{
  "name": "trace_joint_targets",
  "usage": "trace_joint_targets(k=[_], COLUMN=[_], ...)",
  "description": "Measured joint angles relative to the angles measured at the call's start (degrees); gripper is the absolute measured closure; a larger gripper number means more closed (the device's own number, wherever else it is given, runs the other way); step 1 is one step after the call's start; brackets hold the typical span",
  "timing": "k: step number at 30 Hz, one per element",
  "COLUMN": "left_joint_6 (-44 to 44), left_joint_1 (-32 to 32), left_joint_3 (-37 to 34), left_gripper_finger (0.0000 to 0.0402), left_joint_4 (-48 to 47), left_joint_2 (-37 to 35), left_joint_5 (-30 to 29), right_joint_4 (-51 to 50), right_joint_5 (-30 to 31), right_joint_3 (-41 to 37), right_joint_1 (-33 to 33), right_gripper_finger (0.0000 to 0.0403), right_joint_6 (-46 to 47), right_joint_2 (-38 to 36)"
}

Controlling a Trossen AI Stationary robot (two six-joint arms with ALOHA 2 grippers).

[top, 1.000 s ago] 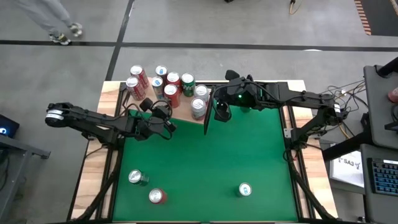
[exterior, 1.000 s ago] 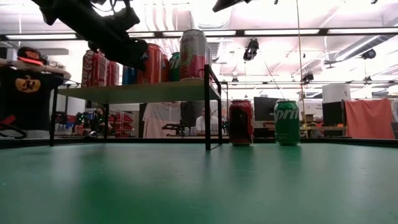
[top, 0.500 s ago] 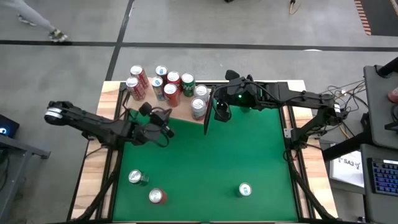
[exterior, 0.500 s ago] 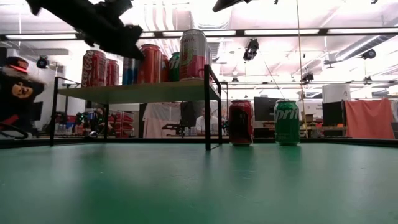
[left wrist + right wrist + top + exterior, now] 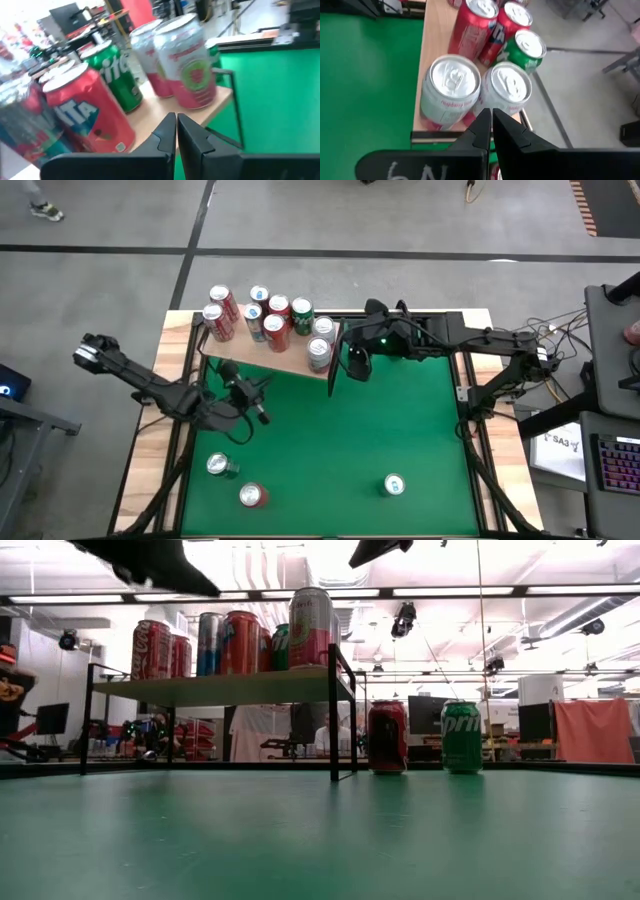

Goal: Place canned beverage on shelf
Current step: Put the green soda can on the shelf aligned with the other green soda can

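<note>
The shelf is a pale wood board on dark legs at the table's far left, with a dark end panel. Several cans stand upright on it. My left gripper hovers shut and holds nothing over the green table, nearer than the shelf; its wrist view looks at the shelf's cans past the shut fingers. My right gripper hangs shut above the shelf's right end, over two silver-topped cans, clear of them.
Three loose cans stand on the green table near its front: a silver one, a red one and a white one. A red can and a green can stand at the far edge, right of the shelf.
My left gripper, shut all along, has swung away from the shelf's front edge toward the table's near edge and risen a little. The cans on the shelf stay put. My right gripper has kept its place above the shelf's right end.
</note>
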Motion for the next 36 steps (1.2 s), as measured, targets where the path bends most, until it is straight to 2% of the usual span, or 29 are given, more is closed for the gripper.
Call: trace_joint_targets(k=[3,11,20,28,36], left_joint_6=[3.3,12.3,10.4,10.4,6.0], left_joint_1=[-2.8,-6.4,-6.3,-6.3,-6.4], left_joint_3=[2.0,5.2,4.9,4.9,4.8], left_gripper_finger=[0.0402,0.0402,0.0402,0.0402,0.0402], left_joint_4=[0.0,-0.7,-3.9,-3.9,-3.9], left_joint_2=[-1.6,-6.4,-10.8,-11.9,-10.5], left_joint_5=[-0.3,-9.2,-10.5,-10.4,-10.3], right_joint_4=[-2.1,-2.1,5.0,7.5,-0.3], right_joint_5=[0.1,0.2,0.6,9.5,19.5], right_joint_3=[0.0,-0.2,-6.4,-14.0,-22.0], right_joint_1=[0.5,2.9,8.1,10.0,10.0], right_gripper_finger=[0.0394,0.0394,0.0394,0.0394,0.0394], right_joint_6=[1.5,1.5,1.5,8.6,28.4], right_joint_2=[0.0,0.0,-1.4,-3.6,-4.6])
